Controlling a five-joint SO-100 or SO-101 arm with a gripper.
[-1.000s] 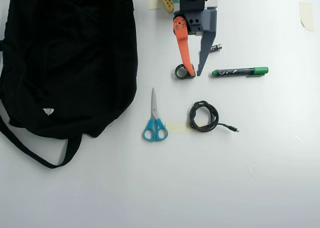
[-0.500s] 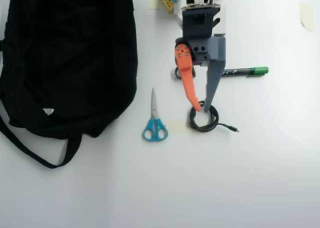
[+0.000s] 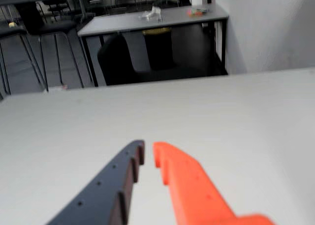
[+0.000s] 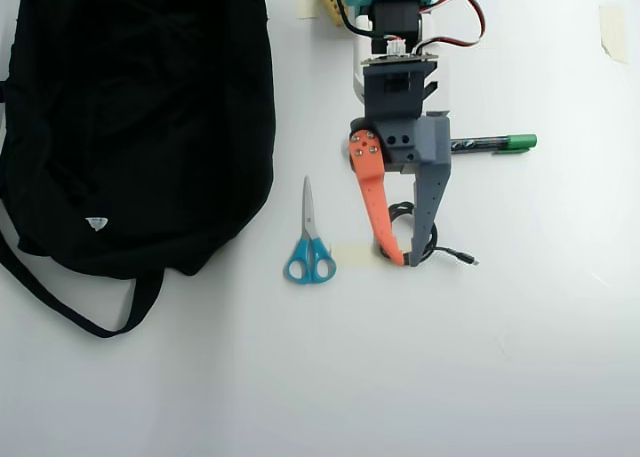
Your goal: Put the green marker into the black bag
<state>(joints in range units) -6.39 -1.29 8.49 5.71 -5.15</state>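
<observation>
In the overhead view the green marker [image 4: 497, 143] lies flat on the white table, its green cap pointing right and its dark barrel partly hidden under my arm. The black bag [image 4: 130, 117] fills the upper left, with a strap looping out at its lower left. My gripper [image 4: 408, 258] points toward the bottom of that view, left of and below the marker, raised over a black cable. Its orange and grey fingers meet at the tips and hold nothing. In the wrist view the gripper [image 3: 148, 152] is over bare table; marker and bag are out of view there.
Blue-handled scissors [image 4: 310, 239] lie between the bag and my gripper. A thin black cable [image 4: 452, 255] lies under the fingertips. Tape pieces [image 4: 611, 29] sit on the table. The wrist view shows the table's far edge [image 3: 197, 80] and other desks beyond.
</observation>
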